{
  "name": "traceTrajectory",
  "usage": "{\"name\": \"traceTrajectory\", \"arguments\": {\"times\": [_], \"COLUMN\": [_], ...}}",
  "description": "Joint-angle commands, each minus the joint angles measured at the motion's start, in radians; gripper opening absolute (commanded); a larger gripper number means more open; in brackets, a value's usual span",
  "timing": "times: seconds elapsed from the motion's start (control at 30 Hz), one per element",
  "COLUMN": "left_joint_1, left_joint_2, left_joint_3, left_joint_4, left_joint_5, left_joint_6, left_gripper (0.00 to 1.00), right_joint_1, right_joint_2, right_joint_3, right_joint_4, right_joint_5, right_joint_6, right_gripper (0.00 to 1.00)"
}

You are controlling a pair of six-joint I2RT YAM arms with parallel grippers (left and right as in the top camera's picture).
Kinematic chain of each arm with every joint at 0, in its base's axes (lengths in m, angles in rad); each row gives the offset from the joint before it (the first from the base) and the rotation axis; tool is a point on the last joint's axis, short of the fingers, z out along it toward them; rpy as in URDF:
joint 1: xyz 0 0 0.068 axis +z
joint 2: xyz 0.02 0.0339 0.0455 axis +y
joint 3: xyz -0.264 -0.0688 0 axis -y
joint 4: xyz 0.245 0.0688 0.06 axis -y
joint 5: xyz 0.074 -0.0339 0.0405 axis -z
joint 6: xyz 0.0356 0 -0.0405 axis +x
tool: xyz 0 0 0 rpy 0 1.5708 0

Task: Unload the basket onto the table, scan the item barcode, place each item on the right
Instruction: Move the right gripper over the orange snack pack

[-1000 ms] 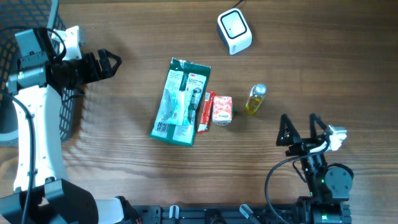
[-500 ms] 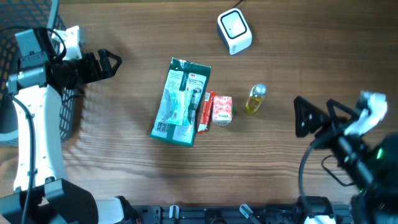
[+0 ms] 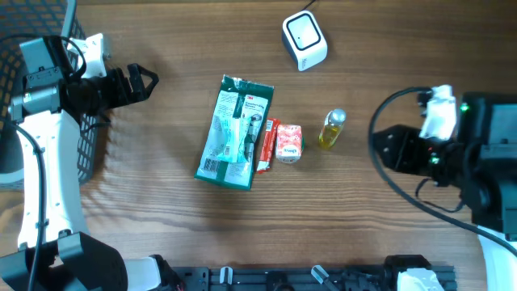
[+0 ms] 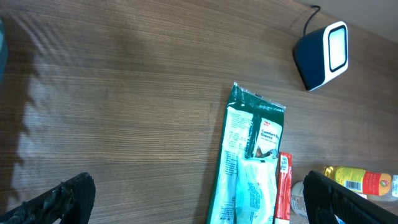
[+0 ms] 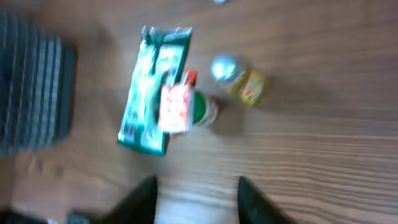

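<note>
Our right arm [image 3: 477, 162] has swung in toward the bottle [image 3: 332, 129], right jaws apart and empty; left jaws hang wide open. Rushing in, we could topple that bottle.

Carton [image 3: 288, 143] between packet [image 3: 234, 131] and bottle [image 3: 331, 129]

1. We see a brown wood-grain worktop [image 3: 161, 234]; the grain runs side to side in the overhead view.
2. A black wire-mesh basket [image 3: 90, 149] sits at the left edge of the overhead view. Only part of it shows.
3. A striped shadow [image 3: 121, 166] from the mesh falls on the worktop just beside the basket.
4. In the right wrist view the basket is a dark ribbed block at the left edge, blurred; we cannot tell its contents.
5. In the left wrist view there are faint shadow stripes on the worktop's left side.
</note>
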Motion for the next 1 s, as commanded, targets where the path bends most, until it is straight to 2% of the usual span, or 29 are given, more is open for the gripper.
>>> {"name": "traceTrajectory", "arguments": {"times": [0.0, 0.23, 0.4, 0.73, 0.9, 0.97], "left_joint_1": [-0.002, -0.002, -0.002, -0.002, -0.002, -0.002], "left_joint_2": [0.006, 0.006, 0.006, 0.006, 0.006, 0.006], "left_joint_3": [0.005, 0.005, 0.005, 0.005, 0.005, 0.005], "left_joint_4": [0.003, 0.003, 0.003, 0.003, 0.003, 0.003], "left_joint_5": [0.012, 0.012, 0.012, 0.012, 0.012, 0.012], "left_joint_6": [0.015, 0.015, 0.015, 0.015, 0.015, 0.015], "left_gripper": [1.0, 0.99, 1.0, 1.0, 1.0, 1.0], "right_joint_1": [0.119, 0.424, 0.559, 0.564, 0.563, 0.561], "right_joint_2": [0.026, 0.147, 0.306, 0.589, 0.648, 0.653], "right_joint_3": [-0.003, -0.034, -0.034, -0.034, -0.034, -0.034], "right_joint_4": [-0.006, 0.051, 0.101, 0.192, 0.266, 0.293], "right_joint_5": [-0.02, 0.112, 0.266, 0.384, 0.42, 0.437], "right_joint_6": [-0.028, 0.132, 0.184, 0.151, 0.15, 0.151], "right_gripper": [0.49, 0.49, 0.51, 0.52, 0.51, 0.48]}}
